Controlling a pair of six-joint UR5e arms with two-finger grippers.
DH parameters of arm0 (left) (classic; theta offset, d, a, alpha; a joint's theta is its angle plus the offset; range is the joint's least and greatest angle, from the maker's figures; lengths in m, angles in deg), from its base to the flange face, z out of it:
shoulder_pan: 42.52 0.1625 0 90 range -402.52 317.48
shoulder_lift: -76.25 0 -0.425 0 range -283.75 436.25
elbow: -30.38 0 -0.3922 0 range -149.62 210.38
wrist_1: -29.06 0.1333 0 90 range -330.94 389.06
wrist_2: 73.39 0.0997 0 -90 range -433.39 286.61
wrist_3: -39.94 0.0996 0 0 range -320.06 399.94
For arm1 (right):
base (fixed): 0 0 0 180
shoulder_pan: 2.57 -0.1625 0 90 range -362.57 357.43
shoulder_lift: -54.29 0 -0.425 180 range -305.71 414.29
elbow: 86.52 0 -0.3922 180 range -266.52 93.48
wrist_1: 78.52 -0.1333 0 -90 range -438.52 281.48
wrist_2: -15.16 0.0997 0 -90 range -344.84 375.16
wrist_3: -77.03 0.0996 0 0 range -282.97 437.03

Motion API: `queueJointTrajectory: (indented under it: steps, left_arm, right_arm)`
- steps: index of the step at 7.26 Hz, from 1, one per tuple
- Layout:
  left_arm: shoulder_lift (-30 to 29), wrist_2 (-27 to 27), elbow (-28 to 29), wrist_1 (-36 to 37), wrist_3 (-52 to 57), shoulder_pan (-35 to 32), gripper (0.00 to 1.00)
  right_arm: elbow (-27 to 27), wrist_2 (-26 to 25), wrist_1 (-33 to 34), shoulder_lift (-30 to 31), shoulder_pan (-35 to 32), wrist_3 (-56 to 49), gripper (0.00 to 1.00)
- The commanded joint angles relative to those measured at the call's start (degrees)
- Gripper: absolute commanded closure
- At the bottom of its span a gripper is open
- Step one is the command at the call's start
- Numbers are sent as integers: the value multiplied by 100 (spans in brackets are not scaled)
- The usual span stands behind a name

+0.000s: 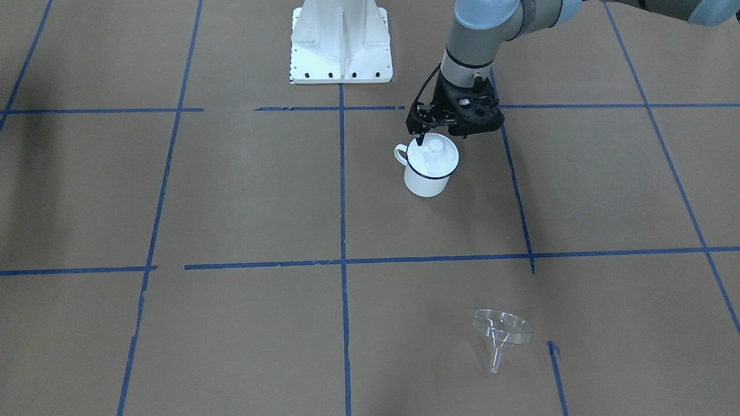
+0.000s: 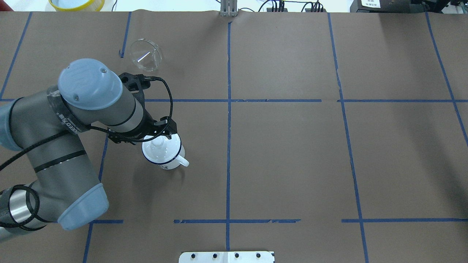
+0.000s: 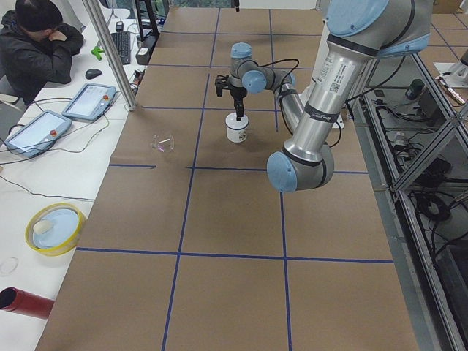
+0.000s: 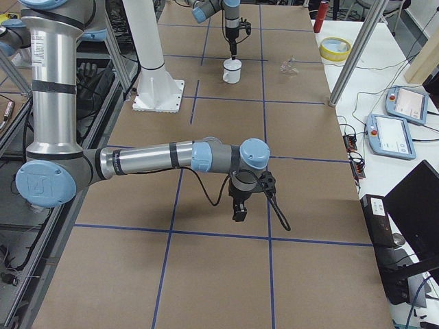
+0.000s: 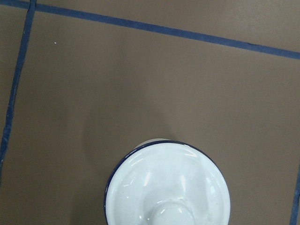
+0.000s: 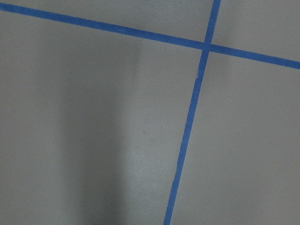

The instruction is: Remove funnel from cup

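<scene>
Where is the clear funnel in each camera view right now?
Front-facing: funnel lower right, lying on its side.
Overhead: funnel upper left, near the far edge.
Exterior left: funnel left of the cup.
Exterior right: funnel near the top, right of the cup.
Left wrist: absent.
Right wrist: absent.
Shared landmark: the cup at the left gripper.

Our left arm reaches forward with a bent elbow, and its wrist turns the left gripper straight down. Its fingers look close together, but we cannot say for sure if they are closed. Our right arm is stretched out low and almost level, and the right gripper points down; we cannot judge how its fingers stand
</scene>
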Motion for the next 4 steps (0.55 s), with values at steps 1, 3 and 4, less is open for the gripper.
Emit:
queueJointTrajectory:
  steps: [1, 3, 4]
  left_arm:
    - [291, -64, -119, -57, 1422, -822, 0]
    - [1307, -965, -93, -634, 3728, -2138, 0]
    - [1887, -1257, -23, -898, 4959, -2832, 0]
  right_arm:
    - [-5, 0, 0, 0, 0, 0, 0]
    - [4, 0, 0, 0, 0, 0, 0]
    - [4, 0, 0, 0, 0, 0, 0]
